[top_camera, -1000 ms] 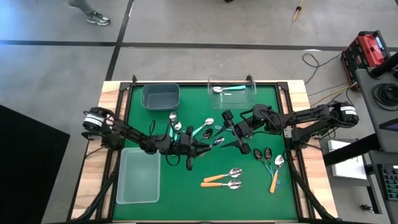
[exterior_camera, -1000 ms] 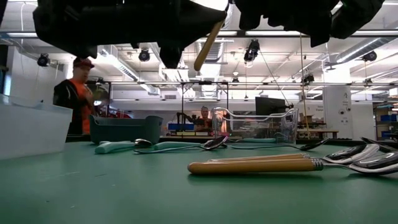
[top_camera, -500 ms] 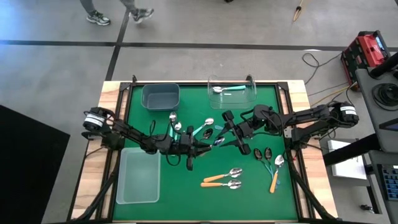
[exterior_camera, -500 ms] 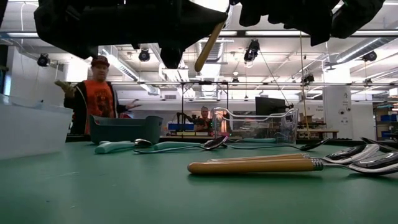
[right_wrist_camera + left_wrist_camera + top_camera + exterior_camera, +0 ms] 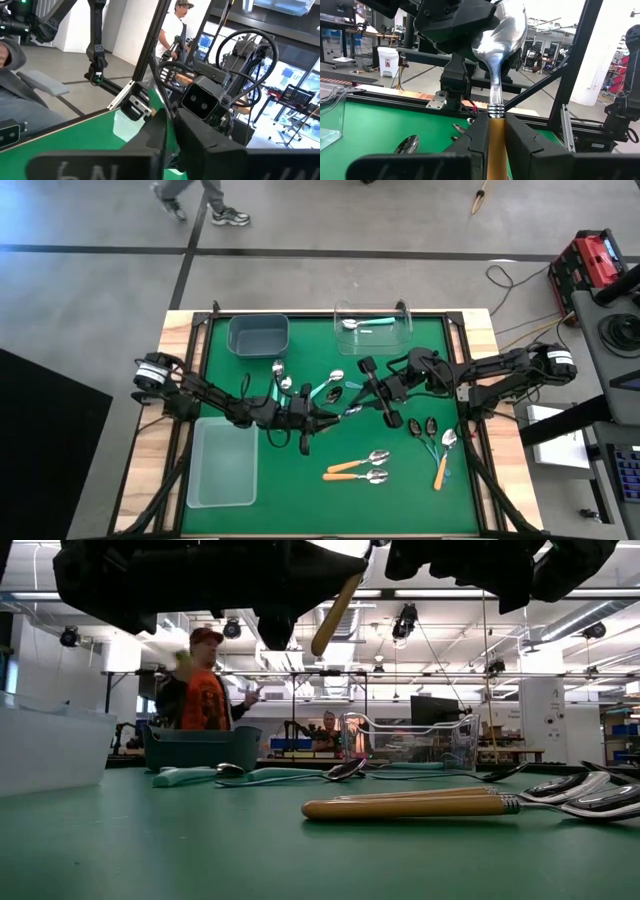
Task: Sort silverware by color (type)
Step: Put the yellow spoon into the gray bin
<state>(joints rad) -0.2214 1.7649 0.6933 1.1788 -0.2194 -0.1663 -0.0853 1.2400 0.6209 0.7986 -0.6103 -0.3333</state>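
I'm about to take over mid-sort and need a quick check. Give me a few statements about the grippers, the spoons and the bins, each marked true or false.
1. The left gripper is shut on an orange-handled spoon. True.
2. The clear bin at the far edge of the table holds no spoons. False: one teal-handled spoon lies in it.
3. The grey bin holds three spoons. False: no spoon shows in it.
4. Two orange-handled spoons lie side by side on the green mat. True.
5. The right gripper is parked off the table. False: it is over the mat's middle, facing the left gripper.
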